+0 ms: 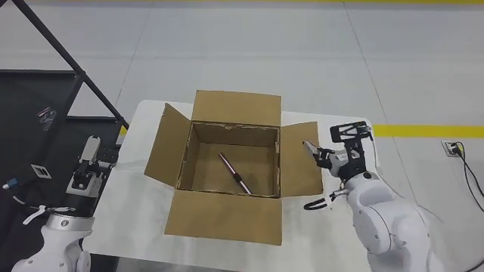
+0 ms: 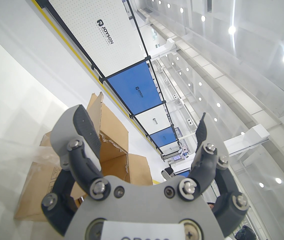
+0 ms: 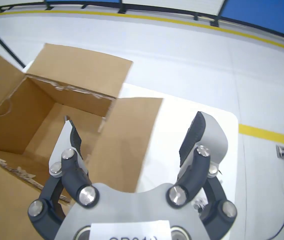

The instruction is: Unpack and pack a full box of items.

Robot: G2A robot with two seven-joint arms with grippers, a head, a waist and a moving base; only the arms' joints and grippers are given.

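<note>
Cardboard box (image 1: 234,108), flaps out, just beside the wide-spread right tool (image 3: 134,122).

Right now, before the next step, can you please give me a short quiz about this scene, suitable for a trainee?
1. True or false: all four flaps of the cardboard box are folded open.
2. What lies on the floor of the box? A) a thin stick B) a bottle C) a folded towel
3. Fill in: the left gripper and the right gripper are both ____ and hold nothing.
Key: 1 true; 2 A; 3 open.
</note>
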